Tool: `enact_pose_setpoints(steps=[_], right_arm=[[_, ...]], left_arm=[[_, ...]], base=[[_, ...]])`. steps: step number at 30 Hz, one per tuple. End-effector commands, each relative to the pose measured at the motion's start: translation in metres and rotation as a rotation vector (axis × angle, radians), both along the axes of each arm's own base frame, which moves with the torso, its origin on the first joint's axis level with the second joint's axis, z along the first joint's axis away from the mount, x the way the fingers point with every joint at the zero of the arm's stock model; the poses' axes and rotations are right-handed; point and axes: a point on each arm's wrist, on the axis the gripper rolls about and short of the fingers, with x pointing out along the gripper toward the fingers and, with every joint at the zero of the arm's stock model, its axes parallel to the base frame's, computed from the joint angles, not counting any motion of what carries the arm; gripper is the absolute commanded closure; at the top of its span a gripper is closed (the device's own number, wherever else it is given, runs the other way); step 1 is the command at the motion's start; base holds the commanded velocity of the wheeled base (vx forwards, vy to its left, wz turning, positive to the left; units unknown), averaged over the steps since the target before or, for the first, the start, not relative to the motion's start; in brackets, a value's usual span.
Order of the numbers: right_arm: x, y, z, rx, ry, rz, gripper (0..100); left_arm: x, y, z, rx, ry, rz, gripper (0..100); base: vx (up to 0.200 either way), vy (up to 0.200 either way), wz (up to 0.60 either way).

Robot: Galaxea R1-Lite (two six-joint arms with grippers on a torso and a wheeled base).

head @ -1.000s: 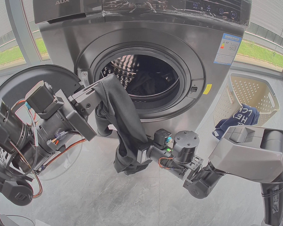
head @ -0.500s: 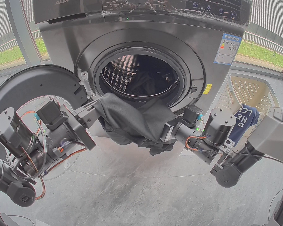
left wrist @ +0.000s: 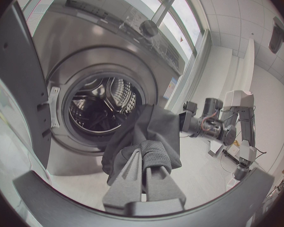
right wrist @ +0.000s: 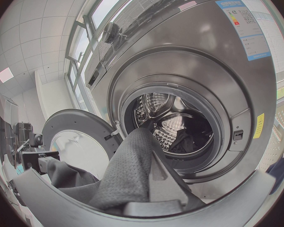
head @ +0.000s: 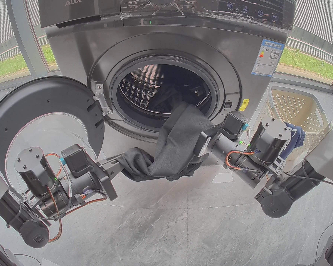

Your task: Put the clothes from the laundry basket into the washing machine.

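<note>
Before the robot stands the washer, its mouth open and dark laundry already lying in the drum. Its door is swung wide to the left, and the basket sits at the washer's right side.

A dark garment hangs between the two arms, mostly outside the drum. Its upper end rises over the lower lip of the mouth and into the opening. A blue shirt waits in the basket.

The left gripper is low, near the door, with its fingers pressed together on a bunched corner of the garment. The right gripper is higher, just below the mouth, pinching the other end with one finger buried in the folds.

The likely trouble is the slack middle. It sags well below the lip, so if the right end is pushed in alone, the rest may drape over the seal or slide back out to the floor. Letting go on the left too soon would drop that tail. Raising the left arm carelessly could strike the door or catch cloth on the hinge.
</note>
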Motion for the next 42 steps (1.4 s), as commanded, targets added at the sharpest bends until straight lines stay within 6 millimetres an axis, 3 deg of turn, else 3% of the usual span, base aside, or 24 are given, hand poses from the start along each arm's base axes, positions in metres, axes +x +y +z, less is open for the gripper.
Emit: enact_pose_setpoints(steps=[1, 10, 11, 19, 27, 35, 40, 42], right_arm=[[-0.001, 0.001, 0.003, 0.005, -0.007, 0.004, 100], [-0.003, 0.002, 0.003, 0.005, -0.007, 0.01, 100], [-0.003, 0.002, 0.002, 0.004, -0.005, 0.01, 100], [-0.003, 0.002, 0.003, 0.007, -0.007, 0.01, 100], [-0.001, 0.0, 0.005, 0.013, -0.014, 0.001, 100], [0.0, -0.001, 0.007, 0.024, -0.025, -0.001, 100], [-0.003, 0.002, 0.007, 0.025, -0.022, 0.013, 100], [-0.008, 0.007, 0.007, 0.024, -0.021, 0.032, 100]], left_arm=[[0.002, 0.0, -0.018, 0.039, 0.068, 0.004, 100], [0.006, 0.001, -0.036, 0.121, 0.083, 0.0, 100], [0.005, 0.001, -0.037, 0.124, 0.087, -0.004, 0], [0.001, 0.001, -0.039, 0.129, 0.1, -0.023, 0], [-0.019, 0.009, -0.068, 0.221, 0.23, -0.051, 0], [-0.035, 0.012, -0.08, 0.295, 0.258, -0.128, 0], [-0.038, 0.01, -0.077, 0.298, 0.237, -0.153, 0], [-0.036, 0.002, -0.065, 0.267, 0.172, -0.179, 0]], base=[[0.0, 0.0, 0.0], [0.0, 0.0, 0.0], [0.0, 0.0, 0.0], [0.0, 0.0, 0.0], [0.0, 0.0, 0.0], [0.0, 0.0, 0.0], [0.0, 0.0, 0.0], [0.0, 0.0, 0.0]])
